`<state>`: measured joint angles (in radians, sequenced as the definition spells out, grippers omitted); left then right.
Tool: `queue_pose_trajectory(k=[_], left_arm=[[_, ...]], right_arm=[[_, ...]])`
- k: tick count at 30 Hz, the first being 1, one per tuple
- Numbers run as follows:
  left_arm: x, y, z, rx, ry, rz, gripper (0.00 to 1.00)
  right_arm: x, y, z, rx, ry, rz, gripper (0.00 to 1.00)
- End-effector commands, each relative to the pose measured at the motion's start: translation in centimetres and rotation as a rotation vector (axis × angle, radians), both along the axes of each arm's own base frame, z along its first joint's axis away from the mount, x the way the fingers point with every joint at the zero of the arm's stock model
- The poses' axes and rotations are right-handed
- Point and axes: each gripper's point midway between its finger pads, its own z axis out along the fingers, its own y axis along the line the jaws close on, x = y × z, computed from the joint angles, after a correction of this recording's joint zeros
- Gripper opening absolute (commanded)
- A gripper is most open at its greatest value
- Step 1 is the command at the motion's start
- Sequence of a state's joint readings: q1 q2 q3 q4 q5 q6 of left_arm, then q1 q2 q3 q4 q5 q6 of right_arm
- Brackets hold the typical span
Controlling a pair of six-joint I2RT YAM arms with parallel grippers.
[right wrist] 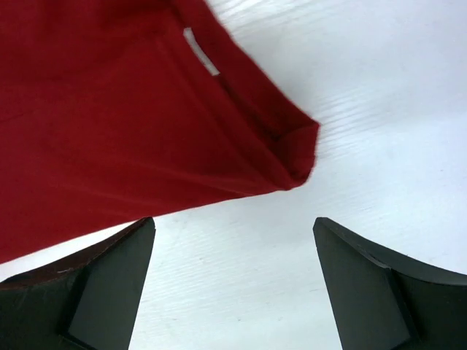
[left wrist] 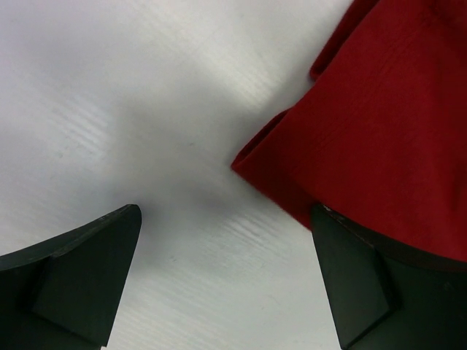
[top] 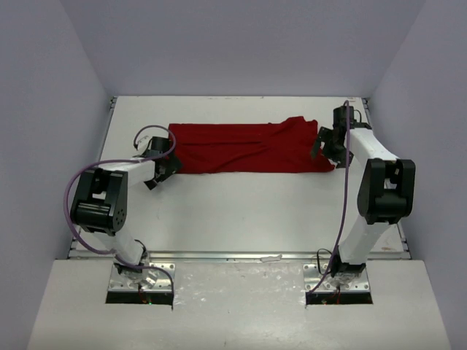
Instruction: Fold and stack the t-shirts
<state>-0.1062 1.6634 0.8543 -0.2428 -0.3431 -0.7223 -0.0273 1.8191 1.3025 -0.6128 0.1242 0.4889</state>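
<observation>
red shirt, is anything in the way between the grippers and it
Nothing visible. The red shirt lies spread on the table, the open left gripper at its left end, the open right gripper at its right end. Both wrist views show only bare table between fingers and cloth.

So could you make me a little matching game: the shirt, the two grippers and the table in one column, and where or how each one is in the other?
Things:
1. t-shirt
2. left gripper
3. right gripper
4. table

Places and states:
A. open, at the shirt's right end in the top view
B. white
C. deep red, lying in a long band across the far part of the table
D. open, at the shirt's left end in the top view

Pairs: 1-C, 2-D, 3-A, 4-B
</observation>
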Motion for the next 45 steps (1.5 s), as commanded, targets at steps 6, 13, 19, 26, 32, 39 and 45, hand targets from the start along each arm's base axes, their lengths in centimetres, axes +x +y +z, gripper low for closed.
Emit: queue_pose_trajectory(k=[6,13,19,26,32,39,45], left_arm=[[4.5,-1.3,-0.1,-0.083,-0.065,-0.05,1.0],[3.8,-0.7,-1.6,-0.076,-0.011,-0.032,0.44],[3.3,0.5,-1.5,-0.067,-0.018,0.021,0.0],[3.0,1.4,-2.0,-0.059,-0.004,0.034,0.0],[3.0,1.4,-2.1,-0.073,-0.006,0.027,0.0],[3.0,1.5,-1.8,-0.08,-0.013,0.028,0.0],[2.4,2.6,-1.5,-0.069,-0.007,0.101,0.0]], right_arm=[[0.9,-1.1,-0.4,0.078,-0.049,-0.003,0.9],[0.6,-1.4,-0.3,0.064,-0.042,-0.013,0.89],[-1.0,-2.7,-2.0,0.015,0.047,-0.048,0.88],[-0.8,-3.6,-3.1,-0.022,0.047,-0.045,0.85],[1.6,-4.8,-5.1,-0.072,0.052,-0.038,0.77],[2.3,-3.9,-6.3,-0.014,0.066,-0.013,0.38],[-0.4,-5.6,-6.1,-0.109,0.076,-0.097,0.01]])
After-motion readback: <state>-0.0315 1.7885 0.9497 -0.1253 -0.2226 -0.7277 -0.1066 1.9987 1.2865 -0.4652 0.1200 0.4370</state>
